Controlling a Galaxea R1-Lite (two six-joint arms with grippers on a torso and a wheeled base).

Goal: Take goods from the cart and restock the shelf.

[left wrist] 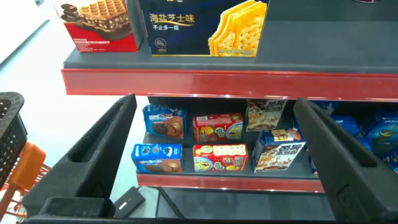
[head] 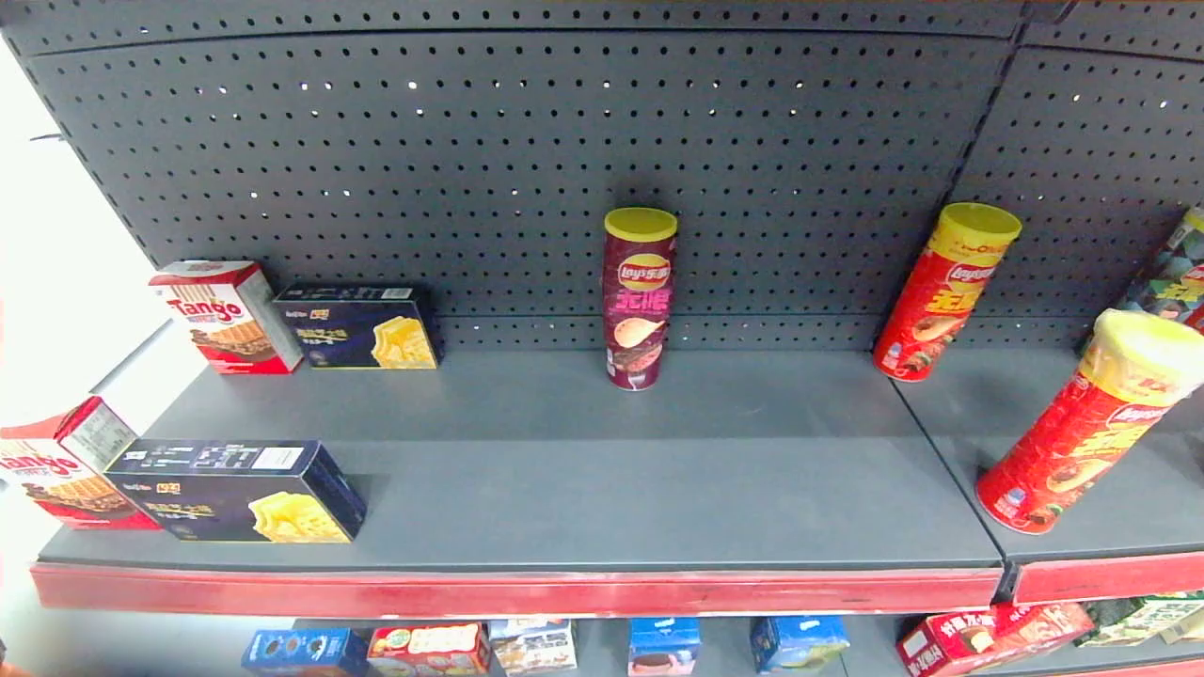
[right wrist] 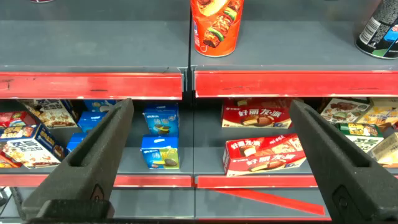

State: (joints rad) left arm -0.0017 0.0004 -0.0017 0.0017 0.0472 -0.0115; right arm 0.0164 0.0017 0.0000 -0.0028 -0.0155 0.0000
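left gripper [left wrist: 214, 124]: hanging wide open, gripping nothing, facing the red front edge [left wrist: 230, 82] of the shelf [head: 658, 470] from below it
right gripper [right wrist: 211, 118]: also gaping wide, carrying nothing, sitting low in front of the right part of the shelf
cart [left wrist: 9, 130]: black basket wall showing at the far left side of the left gripper; goods inside it are hidden, cannot tell what is lying there
step: looking like nothing is picked yet, both arms are facing away from the cart
open spot: bare middle of the shelf, between the dark blue box [head: 240, 494] on the left and the near red can [head: 1091, 423] on the right
risk, lifting: an arm rising from here is likely clipping the red front edge, since both grippers are sitting under it
risk, placing: a wide swing is knocking over the maroon can [head: 640, 301] or the near red can, both tall and narrow
risk, left side: the wafer box [head: 56, 465] is sitting at the shelf's left end, a nudge is pushing it off
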